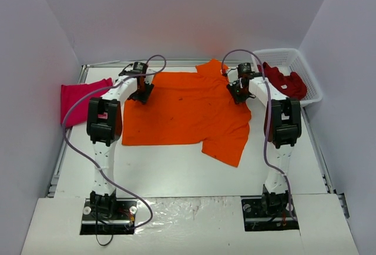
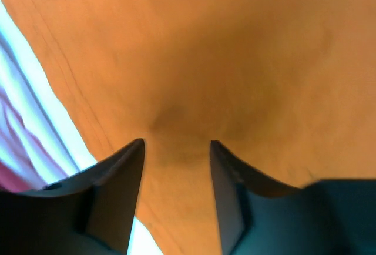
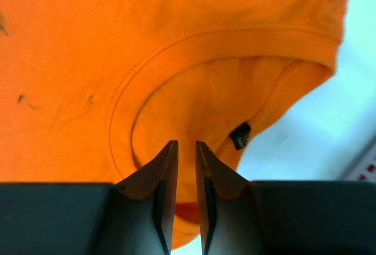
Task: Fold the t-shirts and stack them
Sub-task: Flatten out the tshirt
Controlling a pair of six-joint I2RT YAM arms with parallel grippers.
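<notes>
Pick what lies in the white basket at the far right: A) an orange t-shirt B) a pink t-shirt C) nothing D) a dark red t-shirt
D: a dark red t-shirt is bunched in the white basket; the orange t-shirt lies spread out in the middle, the pink t-shirt at the left edge.

Spread t-shirt (image 1: 182, 108) centre, folded t-shirt (image 1: 79, 99) left, basket (image 1: 312, 77) far right.

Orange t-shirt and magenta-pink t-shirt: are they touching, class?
Apart. The left wrist view shows bare table between the orange t-shirt and the magenta-pink t-shirt.
</notes>
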